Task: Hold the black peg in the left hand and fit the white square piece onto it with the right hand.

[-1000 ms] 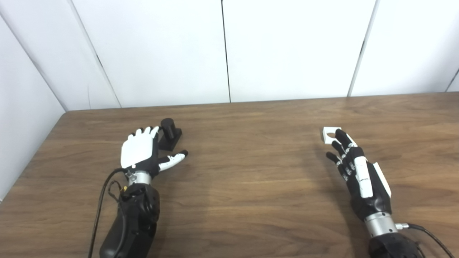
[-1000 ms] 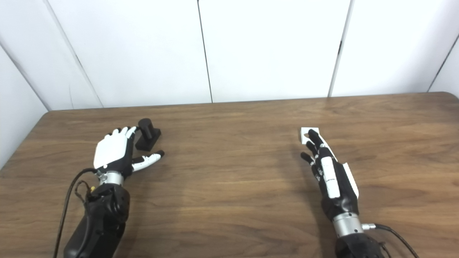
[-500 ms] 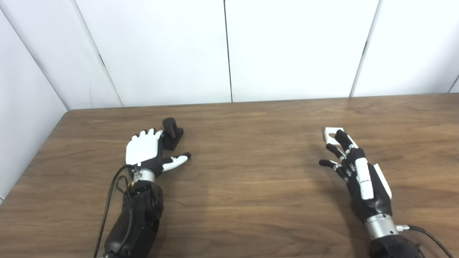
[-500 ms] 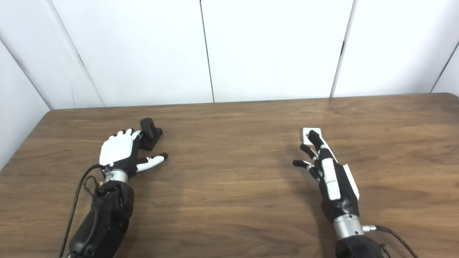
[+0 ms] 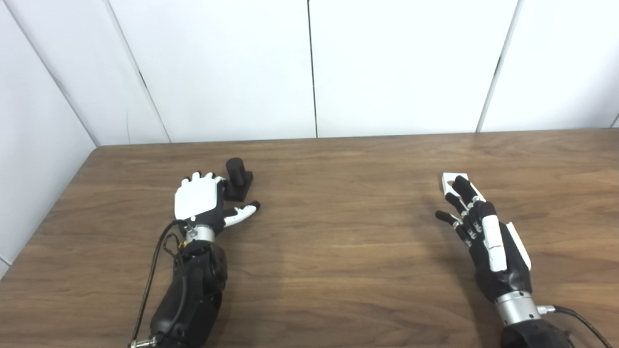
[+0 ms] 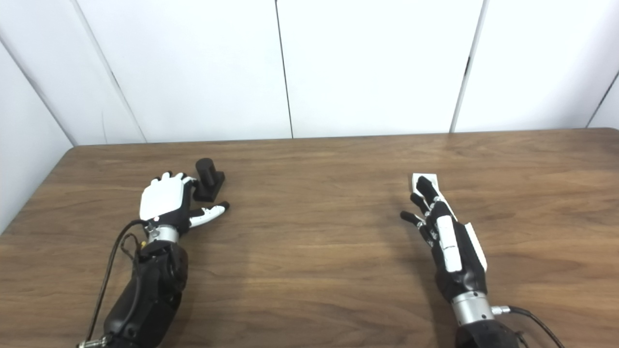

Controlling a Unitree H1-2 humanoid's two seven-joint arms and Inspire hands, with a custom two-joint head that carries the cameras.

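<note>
Tabletop (image 5: 338,251): black peg (image 5: 236,169) upright

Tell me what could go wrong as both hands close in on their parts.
The left hand is open with its fingertips at the black peg, thumb splayed away from it; closing like this might push the peg instead of wrapping it. The right hand reaches over the white square piece, which lies flat on the table, so the fingers may slide it away.

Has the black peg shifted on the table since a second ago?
No. The black peg keeps its place against the table and its back edge; only the camera shifted.
</note>
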